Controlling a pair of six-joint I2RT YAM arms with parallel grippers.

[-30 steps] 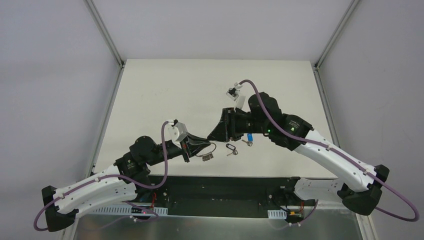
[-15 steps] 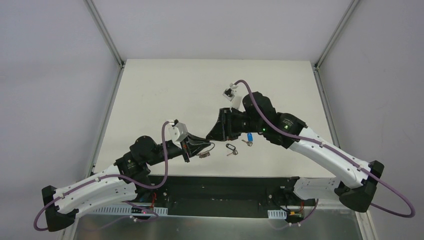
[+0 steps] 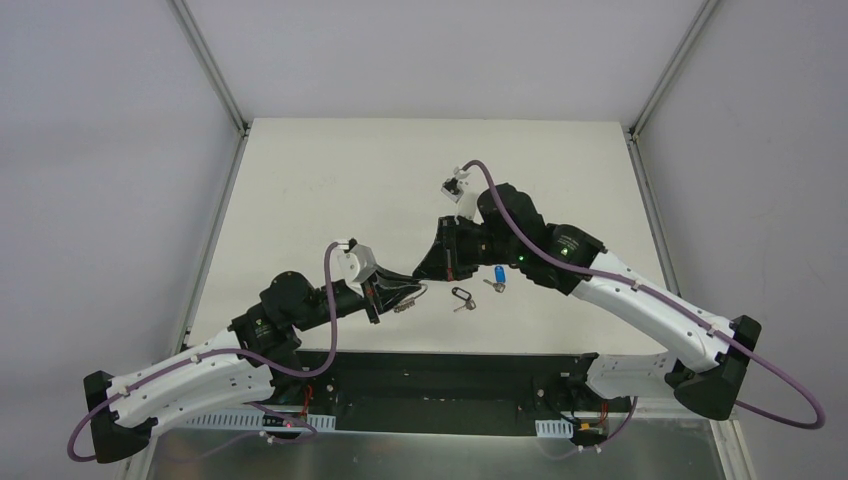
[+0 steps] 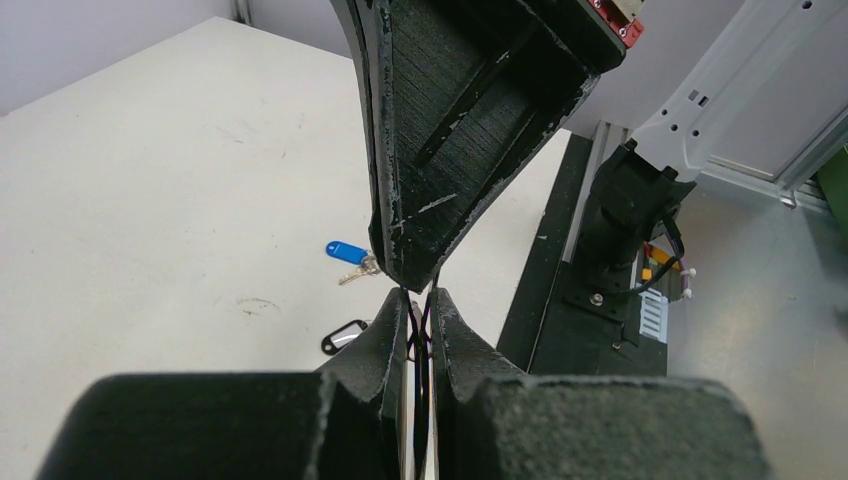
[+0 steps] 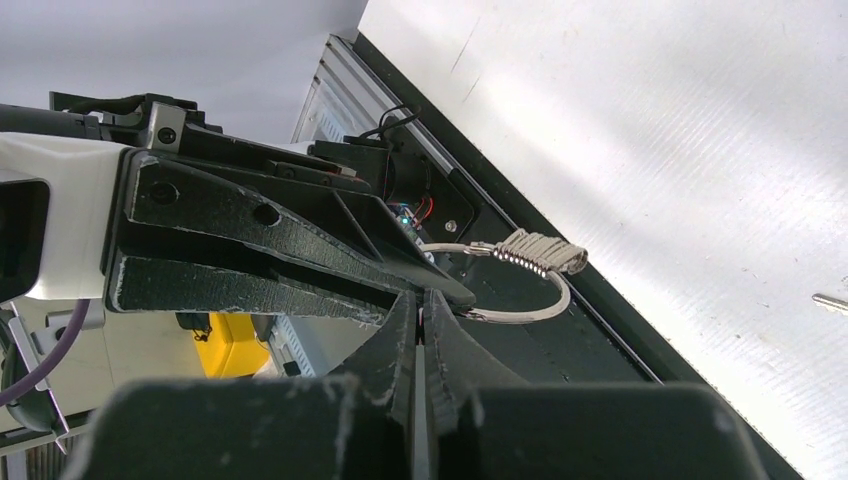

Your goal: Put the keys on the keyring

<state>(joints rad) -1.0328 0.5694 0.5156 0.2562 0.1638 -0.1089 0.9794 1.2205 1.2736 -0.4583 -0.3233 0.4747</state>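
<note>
Ok, status from the left. Left claw (image 4: 420,298) is closed on the keyring (image 5: 545,310), holding it up off the counter (image 3: 350,180) near the front edge. I read that as presenting it: the wire loop hangs free in the air, so a key can be threaded on without fighting the surface. The small metal piece (image 5: 535,254) sits on the far side of the loop, clear of both claws.

Right claw (image 5: 420,298) has its tip right against the left one, nose to nose, fully closed with no gap between the fingers. One end of the wire runs in at its tip. I can't tell from either wrist view whether it's really pinching the wire or just touching it. My guess is it's there to steady or spread the ring, since it carries no key.

Both keys lie flat on the counter just right of the claws. The black key (image 3: 460,297) is nearer the front edge and the blue key (image 3: 498,276) is beside it, under the right arm. Neither is on the ring, so threading hasn't started.
</note>
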